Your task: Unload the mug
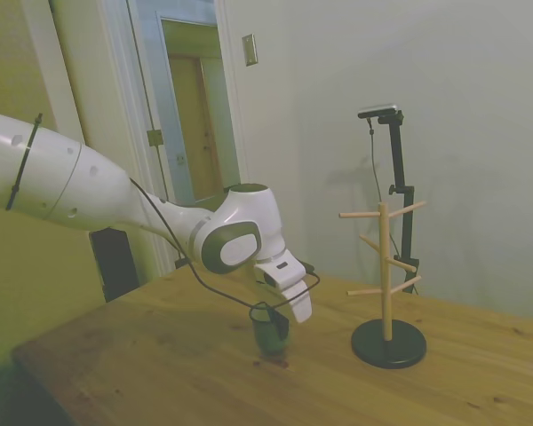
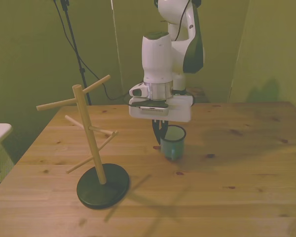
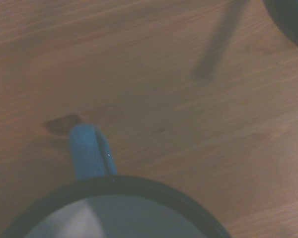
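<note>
The jaws (image 2: 159, 132) hang low over the tabletop (image 2: 246, 168), their dark fingers (image 2: 156, 131) dropping at the mug's (image 2: 172, 142) rim on the side toward the front view's left. Whether they are closed on the rim or merely beside it cannot be told: they show below the white hand body from the front, but in the side view they merge with the dark mug (image 1: 269, 331).

The mug stands upright on the tabletop, mouth up, pale inside showing within a thin dark rim. From the wrist camera its blue loop handle (image 3: 91, 153) sticks out from the rim just over the wood, next to a small dark knot in the grain.

The wooden peg stand (image 2: 96, 143) stands well apart from the mug, toward the front view's left and nearer the camera, upright on its black round base (image 2: 102, 186). Its pegs are bare. In the side view the stand (image 1: 386, 275) is to the right of the mug, with open wood between them.

A dark cable loops from the arm down to the hand.
</note>
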